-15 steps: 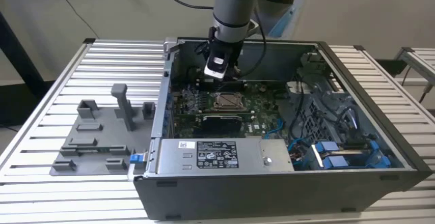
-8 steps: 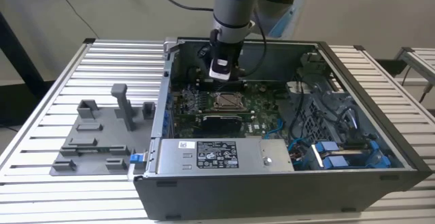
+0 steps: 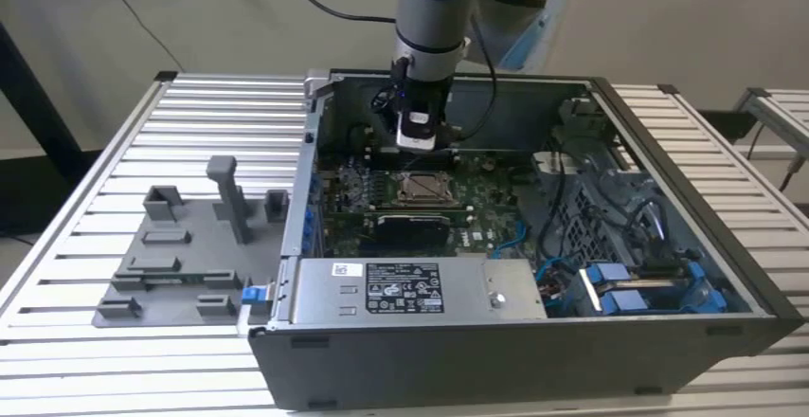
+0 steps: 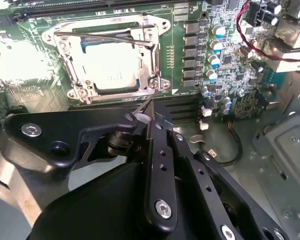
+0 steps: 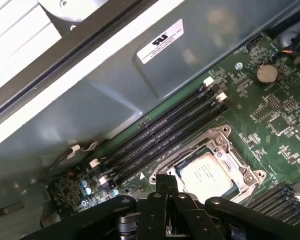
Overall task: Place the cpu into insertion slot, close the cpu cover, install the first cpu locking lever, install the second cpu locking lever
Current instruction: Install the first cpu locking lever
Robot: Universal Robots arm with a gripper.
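Observation:
The cpu lies flat in the insertion slot on the green motherboard, its silver face catching glare. The cpu cover is down over it, framing the chip. A thin metal locking lever runs across one edge of the cover. My gripper hangs just above the board beside the socket, a little off the cover's edge. Its black fingers are shut tip to tip with nothing between them. In the exterior view the gripper stands over the socket's far side.
The board sits inside an open computer case. Black memory slots run beside the socket, next to the case wall. A power supply and blue connectors lie nearer. A grey fixture plate stands at the exterior view's left.

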